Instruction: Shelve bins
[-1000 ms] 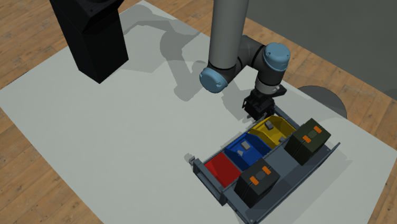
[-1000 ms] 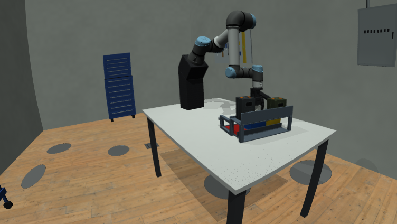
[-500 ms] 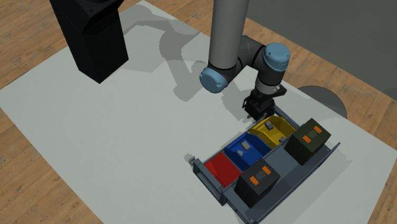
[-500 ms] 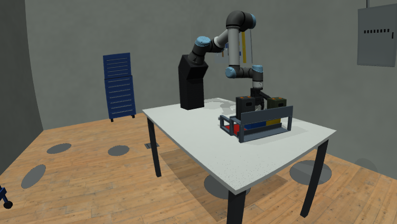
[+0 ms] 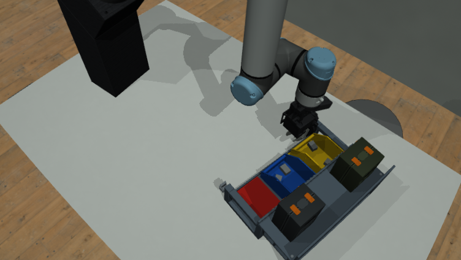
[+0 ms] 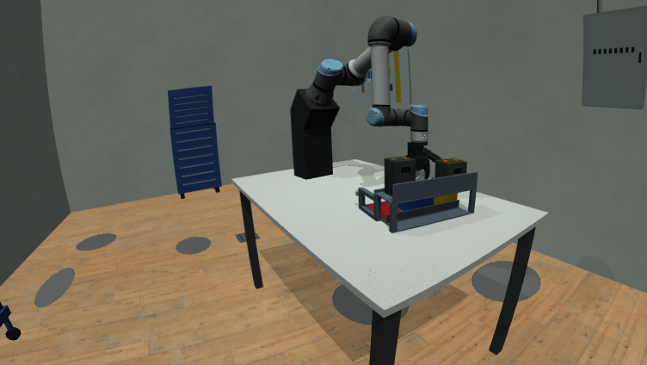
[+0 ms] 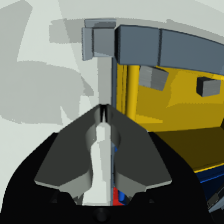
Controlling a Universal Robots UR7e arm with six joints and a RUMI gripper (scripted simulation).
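"Where's our claw?"

"We have our claw point(image 5: 300, 137) point(image 7: 104, 105) just beside the yellow bin point(image 5: 317, 151) point(image 6: 446, 198) point(image 7: 175, 107) — fingertips together, gripping nothing."

"And our bins?"

"We see the yellow one at one end of the shelf point(image 5: 243, 203) point(image 6: 434, 187) point(image 7: 140, 45), the blue bin point(image 5: 298, 177) point(image 6: 415, 204) beside it — both with grey parts point(image 5: 285, 168) point(image 7: 152, 77) inside."

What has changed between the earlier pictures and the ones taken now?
Nothing visibly changed: the end effector stays by the yellow bin, nothing taken or let go. The blue bin, the red mark and both upright cases are as they were.
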